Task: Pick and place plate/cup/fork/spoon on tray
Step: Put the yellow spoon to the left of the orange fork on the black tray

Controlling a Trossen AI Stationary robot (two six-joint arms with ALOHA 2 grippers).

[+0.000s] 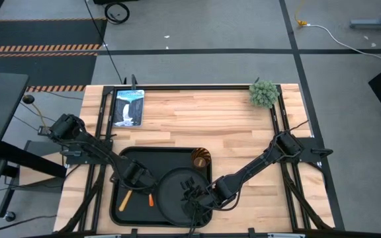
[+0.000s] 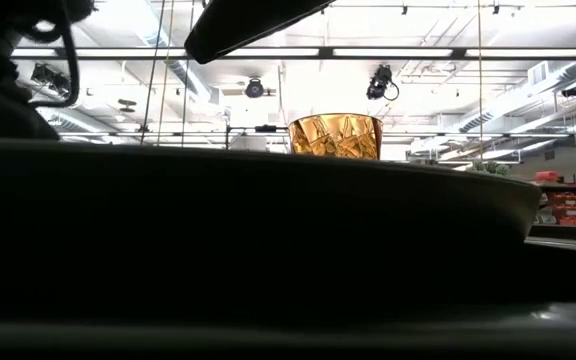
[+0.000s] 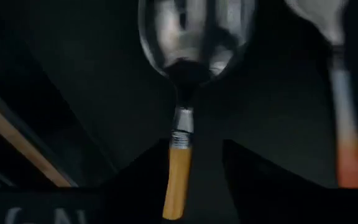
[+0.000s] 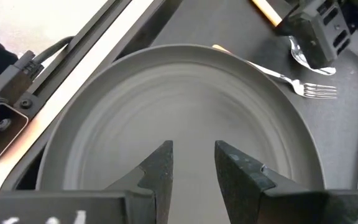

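Observation:
The black tray (image 1: pixel 132 156) lies at the table's near edge. The round black plate (image 1: pixel 174 184) rests flat on the tray's right part. It also shows in the right wrist view (image 4: pixel 185 93). The amber cup (image 1: pixel 200 158) stands upright on the tray's far right corner. The spoon (image 3: pixel 180 168) and the fork (image 4: pixel 303 84) lie on the tray left of the plate, handles toward the near edge. My left gripper (image 1: pixel 136 177) is open, with a finger on either side of the spoon's yellow-orange handle; I cannot tell whether they touch it. My right gripper (image 4: pixel 194 146) is over the plate, its fingers slightly apart and empty.
A framed picture (image 1: pixel 128 107) lies at the table's far left and a small green plant (image 1: pixel 264 94) at its far right. Bare wood (image 1: pixel 243 132) lies beyond and to the right of the tray. Black rails (image 1: pixel 284 125) run along the table's sides.

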